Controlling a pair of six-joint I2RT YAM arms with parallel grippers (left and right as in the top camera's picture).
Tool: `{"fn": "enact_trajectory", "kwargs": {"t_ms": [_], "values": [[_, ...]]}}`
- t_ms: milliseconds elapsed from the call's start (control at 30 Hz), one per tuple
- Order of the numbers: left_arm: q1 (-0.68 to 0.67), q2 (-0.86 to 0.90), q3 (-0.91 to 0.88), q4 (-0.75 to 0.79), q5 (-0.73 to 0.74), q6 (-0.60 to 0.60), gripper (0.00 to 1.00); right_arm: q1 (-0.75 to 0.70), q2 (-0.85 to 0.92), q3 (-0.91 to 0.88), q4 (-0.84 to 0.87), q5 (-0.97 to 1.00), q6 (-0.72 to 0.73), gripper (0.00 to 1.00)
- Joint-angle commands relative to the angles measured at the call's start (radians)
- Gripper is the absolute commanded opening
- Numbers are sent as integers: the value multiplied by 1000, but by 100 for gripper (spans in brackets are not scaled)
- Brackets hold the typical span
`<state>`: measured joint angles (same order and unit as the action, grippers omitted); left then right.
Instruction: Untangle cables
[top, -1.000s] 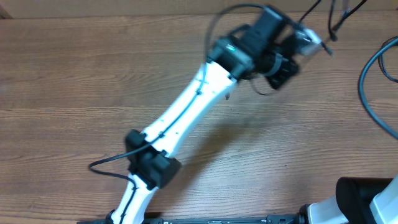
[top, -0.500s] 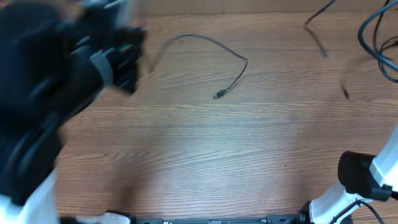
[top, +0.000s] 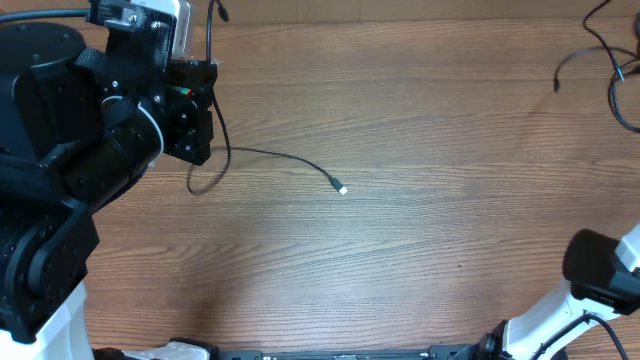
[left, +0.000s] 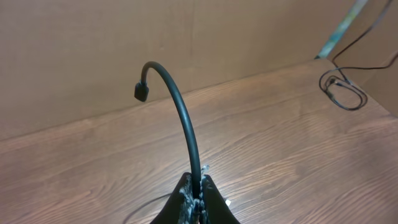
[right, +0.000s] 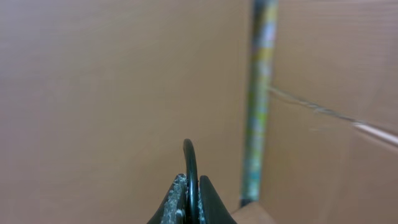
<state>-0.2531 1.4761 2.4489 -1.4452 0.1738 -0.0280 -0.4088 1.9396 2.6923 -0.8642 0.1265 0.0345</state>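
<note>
Over on the left, the left arm (top: 70, 180) fills that whole side of the overhead view. Its left hand (left: 198, 190) is pressed together, pinching a thin black cable (left: 185, 121). On the wrist cam, a short stretch arcs up out of the fingers and ends in a small black plug (left: 141, 92) hanging in the air. It looks like the long end of the same cable drops off the hand and makes a little loop on the desk (top: 420, 260). From there it runs right to a small light plug tip (top: 341, 189) lying flat near the middle. The far right corner of the desk has more loose black strands (top: 557, 80), well apart from all that. The right arm (top: 600, 290) sits at the near right edge. Its right hand (right: 189, 186) is clamped tight on a second cable (right: 189, 158), up in front of a cardboard wall (right: 93, 93) with a blurry pole (right: 261, 93) beside it.
</note>
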Motion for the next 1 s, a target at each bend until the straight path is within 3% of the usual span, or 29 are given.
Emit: {"fn": "enact_trajectory", "kwargs": {"t_ms": [0,433,700,967], "values": [[5,-18,7,1,-51,-21,4,-68,-12,0,2,-34,11,4],[5,-12,7,2,-81,0,4,-254,-174,0,-27,-126,56,4],[5,14,7,0,-113,7,4,-261,-251,-5,-69,-28,44,4],[5,18,7,-10,-131,6,4,-275,-232,-280,29,42,40,4]]}}
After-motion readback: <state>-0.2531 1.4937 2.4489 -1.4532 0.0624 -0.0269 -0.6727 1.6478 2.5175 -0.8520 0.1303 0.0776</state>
